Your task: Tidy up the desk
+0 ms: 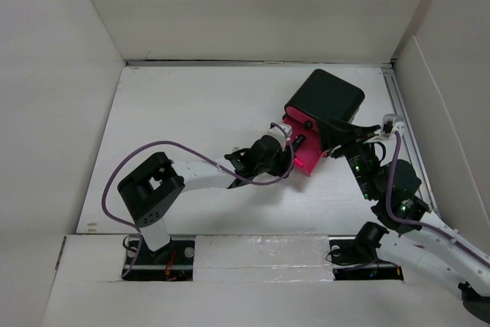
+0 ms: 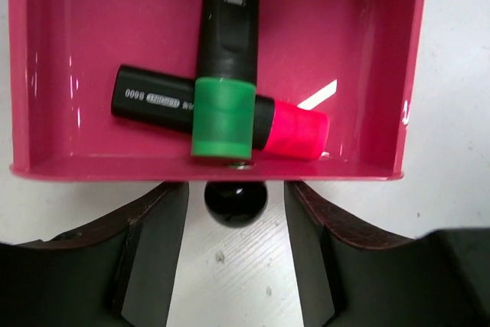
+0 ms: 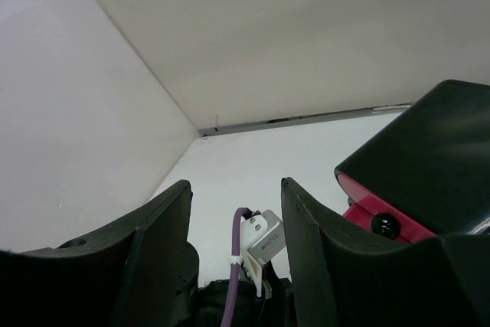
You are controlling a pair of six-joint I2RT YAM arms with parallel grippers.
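Observation:
The white desk (image 1: 191, 112) carries a small black cabinet (image 1: 328, 99) at the back right. Its lower pink drawer (image 1: 304, 152) is pulled open. In the left wrist view the drawer (image 2: 53, 51) holds a black marker with a green cap (image 2: 223, 116) lying across a black marker with a pink cap (image 2: 297, 129). My left gripper (image 2: 236, 187) is open, its fingers on either side of the drawer's black knob (image 2: 236, 203) without touching it; it also shows in the top view (image 1: 289, 145). My right gripper (image 3: 234, 185) is open and empty beside the cabinet (image 3: 429, 158), and appears in the top view (image 1: 342, 142).
White walls enclose the desk on the left, back and right. A metal rail (image 1: 400, 105) runs along the right edge. A purple cable (image 1: 153, 147) loops over the left arm. An upper pink drawer with a black knob (image 3: 385, 225) shows in the right wrist view.

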